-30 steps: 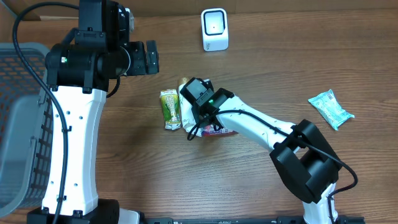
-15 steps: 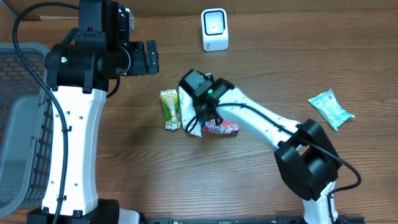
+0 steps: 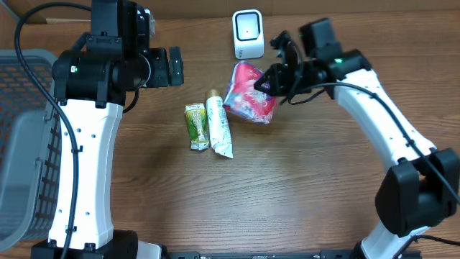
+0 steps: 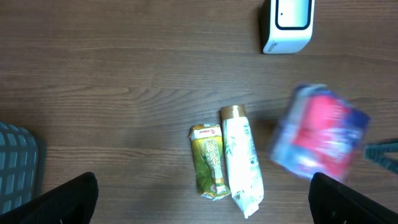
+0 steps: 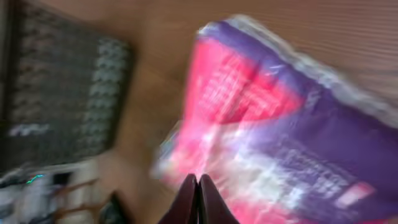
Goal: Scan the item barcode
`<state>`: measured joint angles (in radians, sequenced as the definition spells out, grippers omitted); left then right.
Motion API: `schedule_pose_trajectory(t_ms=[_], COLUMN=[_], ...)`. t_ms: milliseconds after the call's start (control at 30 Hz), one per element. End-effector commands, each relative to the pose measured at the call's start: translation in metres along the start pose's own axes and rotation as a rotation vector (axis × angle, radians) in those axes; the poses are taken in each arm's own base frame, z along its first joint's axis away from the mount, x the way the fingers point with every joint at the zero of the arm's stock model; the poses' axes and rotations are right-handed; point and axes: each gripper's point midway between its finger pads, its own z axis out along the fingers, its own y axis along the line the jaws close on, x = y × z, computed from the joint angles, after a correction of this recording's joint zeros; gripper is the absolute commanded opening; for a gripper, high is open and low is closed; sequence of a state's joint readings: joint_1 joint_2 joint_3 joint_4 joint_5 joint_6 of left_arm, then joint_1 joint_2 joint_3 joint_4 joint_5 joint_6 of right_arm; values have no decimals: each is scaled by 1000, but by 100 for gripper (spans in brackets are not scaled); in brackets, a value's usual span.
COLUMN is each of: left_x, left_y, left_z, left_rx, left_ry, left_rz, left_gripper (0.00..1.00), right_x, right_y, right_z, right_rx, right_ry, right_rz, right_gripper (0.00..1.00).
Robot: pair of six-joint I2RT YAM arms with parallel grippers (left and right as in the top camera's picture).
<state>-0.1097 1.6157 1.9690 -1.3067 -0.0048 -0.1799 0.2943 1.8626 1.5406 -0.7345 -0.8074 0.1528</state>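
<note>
Hanging just beside the white box-shaped scanner [image 3: 248, 34], your red-and-purple plastic packet [image 3: 250, 99] is pinched in the right hand [image 3: 266, 83], fingers fully closed; your left hand [image 3: 176, 67] stands wide open, empty, over the wooden desk [image 3: 302, 187].

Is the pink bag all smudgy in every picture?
Yes. Right wrist view: the pink bag, held in the right pincer, is smeared, print unreadable. Left wrist view: bag fuzzy, green packet and tube sharp. Overhead view: bag and moving right arm blurred, the rest crisp.

Overhead and left wrist look down — both show the scanner [image 3: 248, 34] [image 4: 287, 25]; right wrist close-up.
</note>
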Motion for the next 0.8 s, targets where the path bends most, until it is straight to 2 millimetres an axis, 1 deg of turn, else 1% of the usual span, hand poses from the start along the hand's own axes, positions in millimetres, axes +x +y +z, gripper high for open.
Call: schedule_pose_trajectory(t_ms=[0, 33, 67, 100, 133, 200, 233, 267, 300, 367, 400, 467, 567, 633, 700, 767], left_x=[-3, -3, -3, -3, -3, -3, -3, -3, -3, -3, -3, -3, -3, -3, -3, -3], left_y=[0, 0, 0, 0, 0, 0, 0, 0, 0, 0, 0, 0, 0, 0, 0, 0], left_z=[-2, -2, -2, -2, -2, -2, -2, -2, -2, -2, -2, -2, -2, -2, -2, -2], left_rx=[-3, -3, -3, -3, -3, -3, -3, -3, -3, -3, -3, -3, -3, -3, -3, -3], left_ry=[-9, -9, -9, -9, -9, -9, -9, -9, -9, -9, -9, -9, -9, -9, -9, -9], left_rz=[10, 10, 10, 10, 10, 10, 10, 10, 10, 10, 10, 10, 10, 10, 10, 10], left_gripper=[100, 99, 99, 100, 99, 99, 99, 100, 100, 100, 99, 100, 100, 100, 100, 100], right_x=[44, 63, 70, 73, 76, 72, 68, 64, 60, 55, 53, 50, 48, 49, 49, 51], right_y=[4, -25, -40, -50, -61, -70, -71, -73, -81, -96, -102, -107, -116, -122, -128, -130], right_z=[8, 18, 22, 24, 24, 23, 22, 21, 20, 17, 16, 18, 26, 34, 44, 56], right_rx=[-292, -257, -204, -157, -96, -36, -23, -3, 43, 115, 131, 130, 137, 134, 128, 123], right_ry=[75, 62, 59, 58, 58, 44, 35, 24, 7, -28, -44, -60, -73, -74, -75, -67], right_rz=[66, 118, 136, 151, 168, 164, 158, 171, 213, 314, 359, 409, 474, 522, 553, 571], right_gripper=[4, 4, 4, 9, 18, 29, 37, 49, 56, 79, 84, 87, 87, 83, 74, 70])
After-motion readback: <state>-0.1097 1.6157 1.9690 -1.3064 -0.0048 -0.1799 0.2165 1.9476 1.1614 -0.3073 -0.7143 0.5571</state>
